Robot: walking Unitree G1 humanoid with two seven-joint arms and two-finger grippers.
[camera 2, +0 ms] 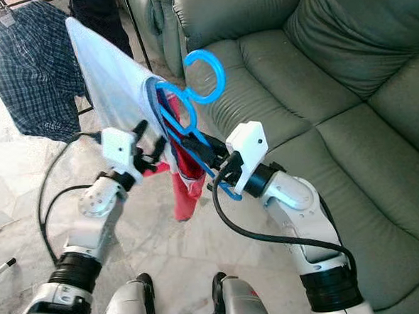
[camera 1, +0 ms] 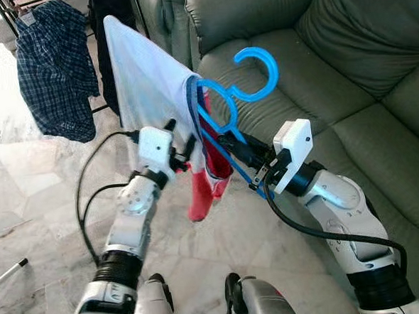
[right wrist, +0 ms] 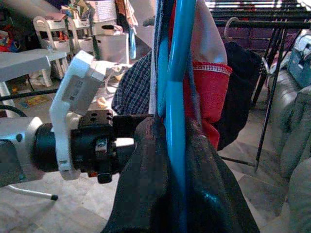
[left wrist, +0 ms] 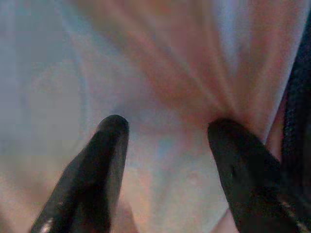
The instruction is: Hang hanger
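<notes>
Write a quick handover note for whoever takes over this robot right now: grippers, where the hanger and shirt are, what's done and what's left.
Right gripper: shut on the blue hanger, held up in front of the grey sofa, hook uppermost.
Left gripper: fingers open, pressed against the white and red shirt draped on the hanger.
Done: shirt is on one end of the hanger, hanger lifted.
Left: get the other end into the shirt, carry it to the drying rack at far left, where a plaid shirt hangs, and hook it on.
</notes>
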